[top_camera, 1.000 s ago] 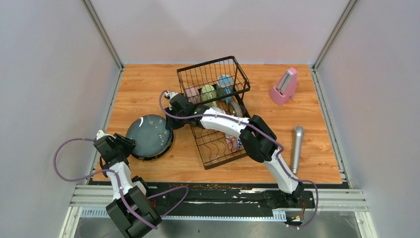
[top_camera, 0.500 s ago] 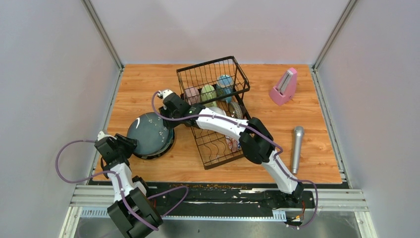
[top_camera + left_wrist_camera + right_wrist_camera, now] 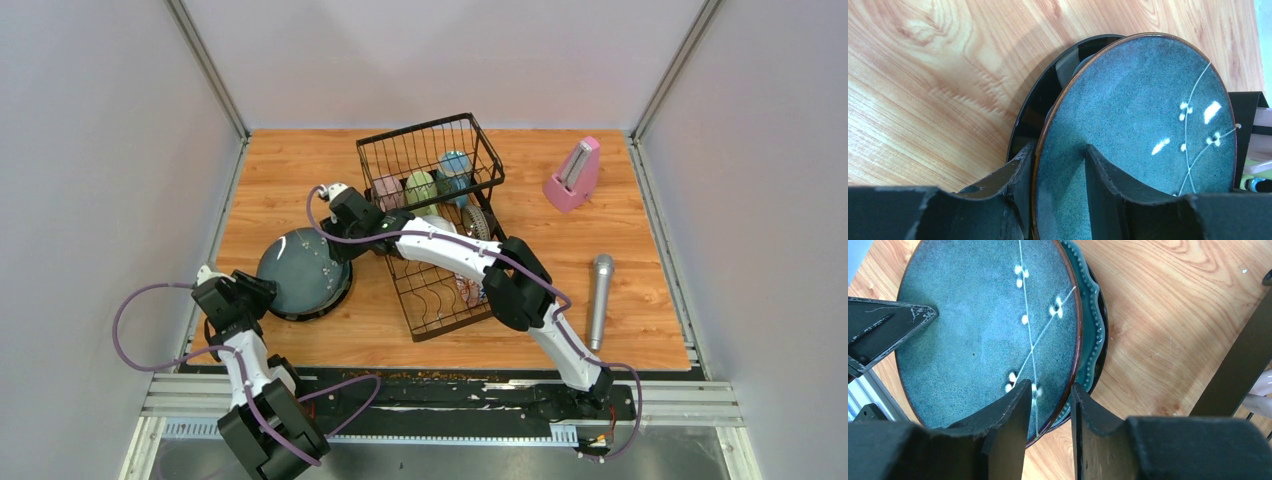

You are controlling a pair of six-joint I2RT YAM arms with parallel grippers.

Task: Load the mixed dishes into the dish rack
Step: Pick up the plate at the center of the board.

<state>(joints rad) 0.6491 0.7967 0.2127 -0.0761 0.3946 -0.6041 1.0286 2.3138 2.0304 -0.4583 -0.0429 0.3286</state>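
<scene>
On the wooden table (image 3: 300,160), lower left overhead, my left gripper (image 3: 1060,147) pinches the plate (image 3: 1138,115), likely heavy, slick and brittle, by its rim; my right gripper (image 3: 1050,385) straddles the opposite rim, clamping unclear.

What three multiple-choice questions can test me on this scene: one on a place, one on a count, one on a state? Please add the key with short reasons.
1. Where does the microphone lie?
A. on the table, right of the dish rack
B. inside the rack's basket
C. on a plate

2. How many mugs stand in the rack's basket?
A. one
B. three
C. five

3. What is the state of the speckled plate?
A. lying flat, untouched
B. slotted upright in the rack
C. tilted, its rim between the fingers of the left gripper and of the right gripper

Key: 1 A, the top view shows it on bare wood right of the rack. 2 B, one pink, one green and one blue mug show. 3 C, each wrist view shows its own fingers astride the rim.
</scene>
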